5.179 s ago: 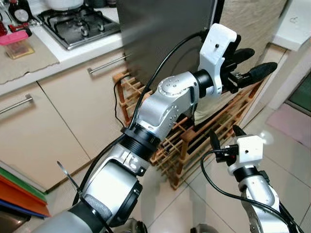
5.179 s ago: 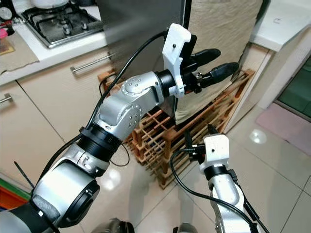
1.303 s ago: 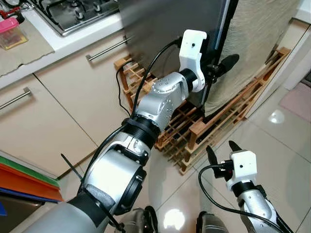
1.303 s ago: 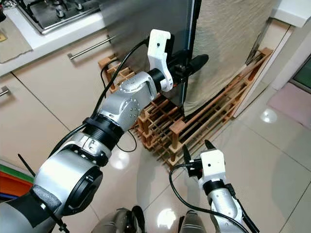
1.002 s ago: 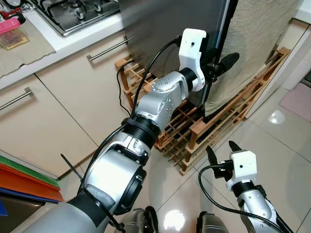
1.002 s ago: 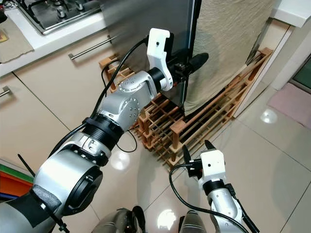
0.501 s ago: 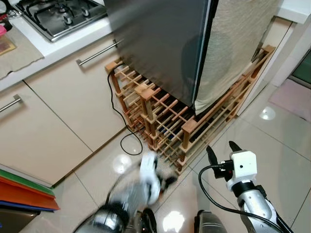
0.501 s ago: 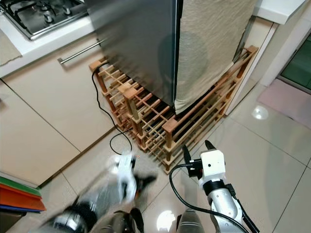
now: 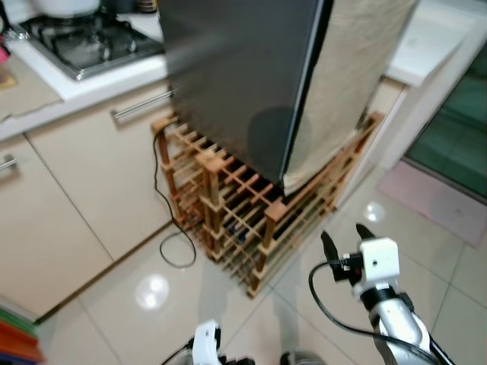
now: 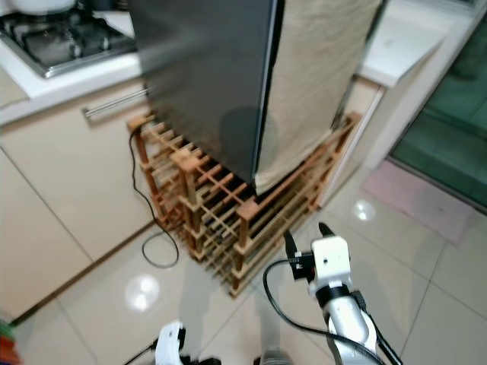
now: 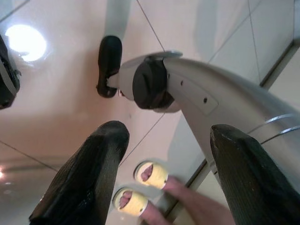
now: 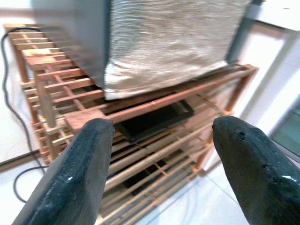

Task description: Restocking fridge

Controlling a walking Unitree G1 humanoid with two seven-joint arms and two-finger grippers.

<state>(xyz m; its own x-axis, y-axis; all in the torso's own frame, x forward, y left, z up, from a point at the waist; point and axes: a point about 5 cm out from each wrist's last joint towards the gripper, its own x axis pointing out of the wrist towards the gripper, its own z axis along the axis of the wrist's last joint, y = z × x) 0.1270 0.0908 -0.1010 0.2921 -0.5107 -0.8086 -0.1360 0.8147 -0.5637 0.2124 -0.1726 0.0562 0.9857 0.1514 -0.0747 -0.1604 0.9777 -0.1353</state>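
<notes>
Right gripper (image 9: 344,242): fingers spread, empty, near the wooden rack (image 9: 228,205).
Left gripper (image 11: 164,154): fingers spread, hanging low over the tiled floor (image 9: 114,296).
Fridge (image 9: 236,68): door closed.

Lighting and picture quality, as I read them from the console: head views evenly lit, moderately bright, softly motion-blurred throughout. Glossy floor tiles (image 9: 114,304) carry round glare spots at seven o'clock and three o'clock. Dark fridge door (image 9: 236,76) smeared, with a round shadow low on it. Left wrist view: strong glare at ten o'clock, near fingers (image 11: 84,183) soft. Right wrist view bright, blurred, fingers (image 12: 75,178) out of focus.
</notes>
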